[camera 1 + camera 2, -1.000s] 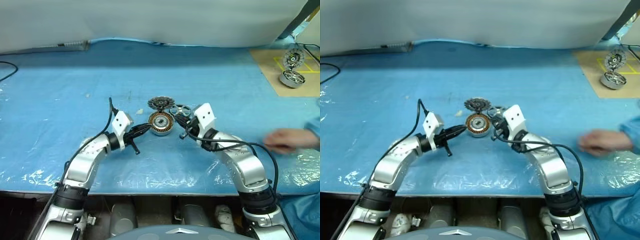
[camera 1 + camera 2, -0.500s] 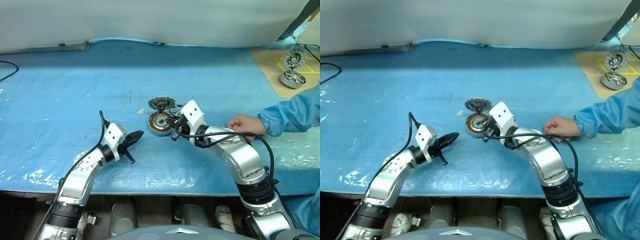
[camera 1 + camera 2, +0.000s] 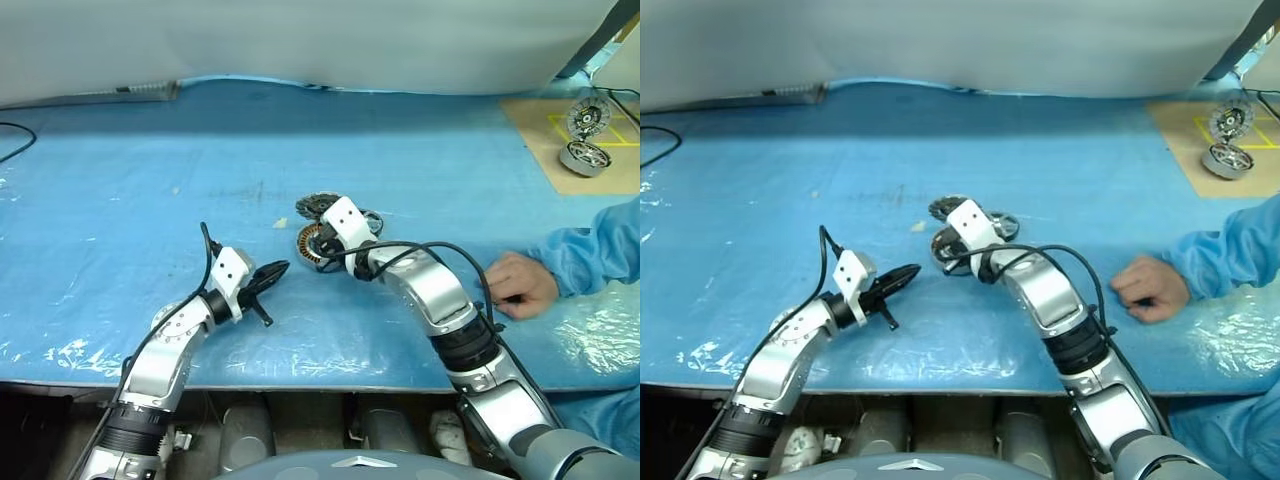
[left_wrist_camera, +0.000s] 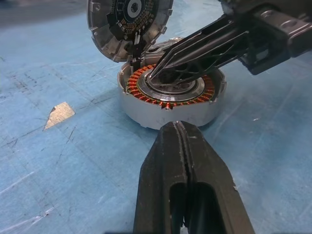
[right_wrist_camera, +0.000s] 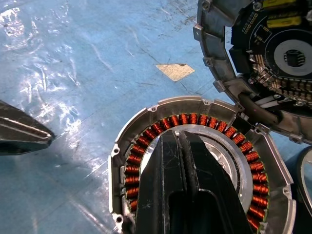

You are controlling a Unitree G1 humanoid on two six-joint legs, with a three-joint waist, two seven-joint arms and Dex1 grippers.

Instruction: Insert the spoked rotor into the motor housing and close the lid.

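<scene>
A person's hand [image 3: 520, 285] rests on the blue table cover [image 3: 120, 180] near the right arm, and spare motor parts [image 3: 585, 140] sit at the far right corner. The motor housing [image 4: 170, 97], mid-table, shows copper windings around a silver hub, its lid [image 4: 127, 24] tilted up open behind. The clenched right gripper [image 4: 156, 74] points onto the hub, hiding part of it; the left gripper [image 3: 275, 270], also clenched and empty, hovers just beside.

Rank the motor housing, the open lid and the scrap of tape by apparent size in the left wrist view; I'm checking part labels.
1. motor housing, widest
2. lid, looks slightly smaller, but it stands farther back and is cut off by the frame, so this is unsure
3. scrap of tape, clearly smallest
</scene>
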